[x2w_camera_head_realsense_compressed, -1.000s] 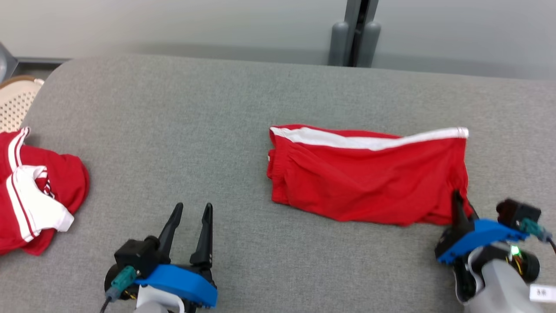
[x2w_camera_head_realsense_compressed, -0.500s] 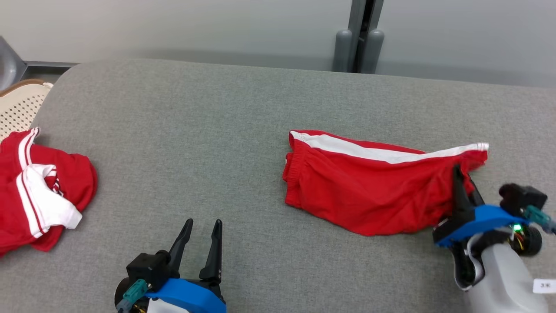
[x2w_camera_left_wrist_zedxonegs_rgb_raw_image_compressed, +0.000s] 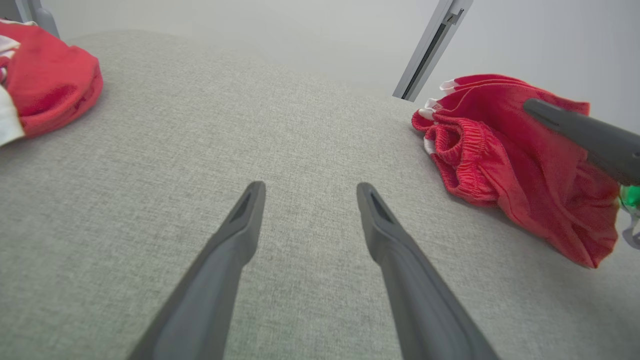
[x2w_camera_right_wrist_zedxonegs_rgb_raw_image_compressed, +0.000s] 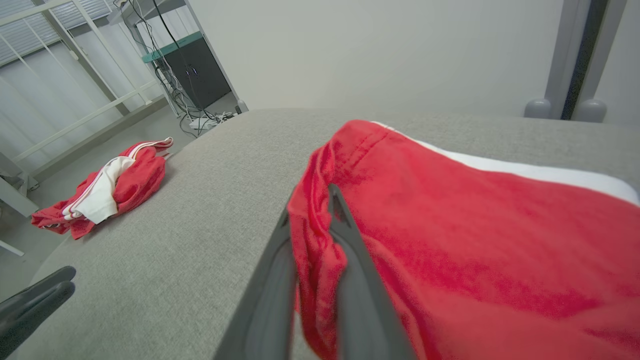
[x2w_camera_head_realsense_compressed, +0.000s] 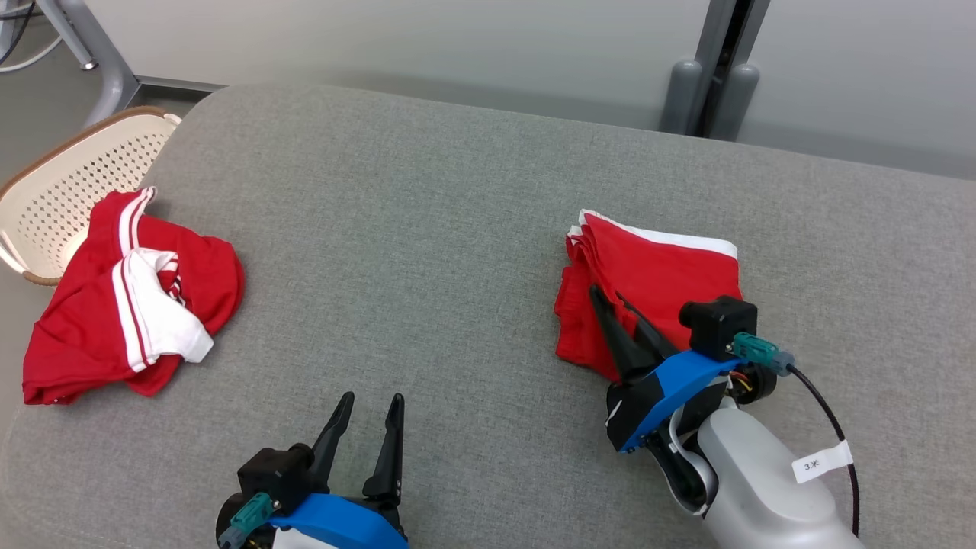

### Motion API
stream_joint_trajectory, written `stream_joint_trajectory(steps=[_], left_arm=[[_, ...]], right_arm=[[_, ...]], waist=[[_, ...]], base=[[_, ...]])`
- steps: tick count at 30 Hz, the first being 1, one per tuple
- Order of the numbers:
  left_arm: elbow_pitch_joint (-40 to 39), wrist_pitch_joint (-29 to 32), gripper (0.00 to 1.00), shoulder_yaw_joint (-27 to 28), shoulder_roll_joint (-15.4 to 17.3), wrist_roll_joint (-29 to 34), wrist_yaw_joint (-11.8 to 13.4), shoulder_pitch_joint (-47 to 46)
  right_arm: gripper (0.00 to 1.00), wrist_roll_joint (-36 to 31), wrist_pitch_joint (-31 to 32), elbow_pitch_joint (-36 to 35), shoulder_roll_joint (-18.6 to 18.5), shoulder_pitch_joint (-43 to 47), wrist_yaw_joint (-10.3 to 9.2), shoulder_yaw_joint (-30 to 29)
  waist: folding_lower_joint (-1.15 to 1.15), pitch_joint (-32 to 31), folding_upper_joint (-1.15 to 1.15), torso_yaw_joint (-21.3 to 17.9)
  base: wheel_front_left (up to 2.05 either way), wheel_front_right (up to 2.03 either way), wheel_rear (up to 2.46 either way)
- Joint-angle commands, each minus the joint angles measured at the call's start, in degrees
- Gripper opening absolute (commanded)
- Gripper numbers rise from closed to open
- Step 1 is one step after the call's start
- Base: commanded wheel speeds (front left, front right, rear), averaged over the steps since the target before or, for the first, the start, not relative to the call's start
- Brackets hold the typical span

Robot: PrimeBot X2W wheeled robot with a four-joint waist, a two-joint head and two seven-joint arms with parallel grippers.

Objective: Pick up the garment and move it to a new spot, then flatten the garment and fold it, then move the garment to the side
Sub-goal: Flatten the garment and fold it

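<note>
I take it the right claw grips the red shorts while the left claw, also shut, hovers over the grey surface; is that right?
Not quite: the left claw is open, its jaws spread apart in the left wrist view. The right claw does grip the shorts.

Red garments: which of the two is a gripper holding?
The folded red shorts on the robot's right: the right gripper pinches their fabric. The crumpled garment by the basket lies untouched.
</note>
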Motion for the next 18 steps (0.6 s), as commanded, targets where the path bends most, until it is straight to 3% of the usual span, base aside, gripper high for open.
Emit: stream_joint_trajectory(steps=[1,9,12,18], left_arm=[[0.3,-0.1,1.0,0.2,-0.1,-0.3,-0.1,-0.8],[0.6,-0.1,1.0,2.4,0.7,0.9,-0.1,-0.9],[0.1,-0.1,1.0,3.9,0.9,2.2,-0.1,-0.8],[-0.9,-0.1,1.0,6.7,1.2,6.0,-0.1,0.0]], right_arm=[[1.0,-0.1,-0.2,1.1,-0.3,-0.8,0.0,1.1],[1.0,0.5,-0.2,-3.6,-0.3,0.3,0.0,6.7],[1.0,-2.4,-0.2,-5.2,-0.3,2.1,0.0,2.9],[1.0,-11.1,-0.2,-7.8,-0.2,7.8,0.0,-11.0]], waist=[[0.0,0.1,0.0,0.3],[0.0,-0.7,0.0,-1.7],[0.0,-1.3,0.0,-3.4],[0.0,-2.6,0.0,-6.7]], base=[[0.0,0.0,0.0],[0.0,0.0,0.0],[0.0,0.0,0.0],[0.0,0.0,0.0]])
